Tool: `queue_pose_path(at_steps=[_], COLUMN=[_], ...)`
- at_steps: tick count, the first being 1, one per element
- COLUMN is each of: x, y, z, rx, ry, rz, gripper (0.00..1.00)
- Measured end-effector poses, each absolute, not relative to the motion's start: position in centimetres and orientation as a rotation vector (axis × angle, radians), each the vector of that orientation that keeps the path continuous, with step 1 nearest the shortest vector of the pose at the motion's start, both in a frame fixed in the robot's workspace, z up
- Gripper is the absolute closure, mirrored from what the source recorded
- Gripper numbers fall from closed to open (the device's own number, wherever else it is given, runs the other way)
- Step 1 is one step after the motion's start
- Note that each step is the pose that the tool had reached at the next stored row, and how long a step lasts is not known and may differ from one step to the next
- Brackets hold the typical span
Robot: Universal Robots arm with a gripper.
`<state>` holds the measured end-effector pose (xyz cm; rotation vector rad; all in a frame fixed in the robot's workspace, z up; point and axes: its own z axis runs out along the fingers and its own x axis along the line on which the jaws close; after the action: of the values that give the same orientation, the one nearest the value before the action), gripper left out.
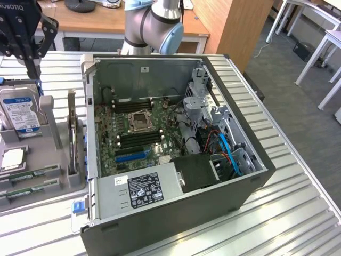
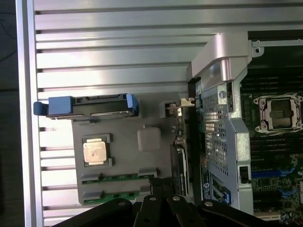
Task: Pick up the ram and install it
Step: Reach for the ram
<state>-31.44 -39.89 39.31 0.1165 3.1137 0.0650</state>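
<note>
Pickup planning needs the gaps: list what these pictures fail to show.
1. The ram sticks, exterior view: their ends run off the picture's left edge.
2. Wrist view: one stick's end is covered by the pincer.
3. The memory slots, exterior view: latches too small to judge.

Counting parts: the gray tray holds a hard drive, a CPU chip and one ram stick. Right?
No: two ram sticks lie in the tray, side by side next to the CPU chip, as the wrist view shows. The hard drive is there too.
</note>
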Motion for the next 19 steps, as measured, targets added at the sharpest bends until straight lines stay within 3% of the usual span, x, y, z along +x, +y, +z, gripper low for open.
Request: queue_pose_path(at_steps=[19], x=[-34.2], y=[-39.9], z=[39.3], rx=[0.117], ry=[3.114], rz=[0.065], gripper=[0.89])
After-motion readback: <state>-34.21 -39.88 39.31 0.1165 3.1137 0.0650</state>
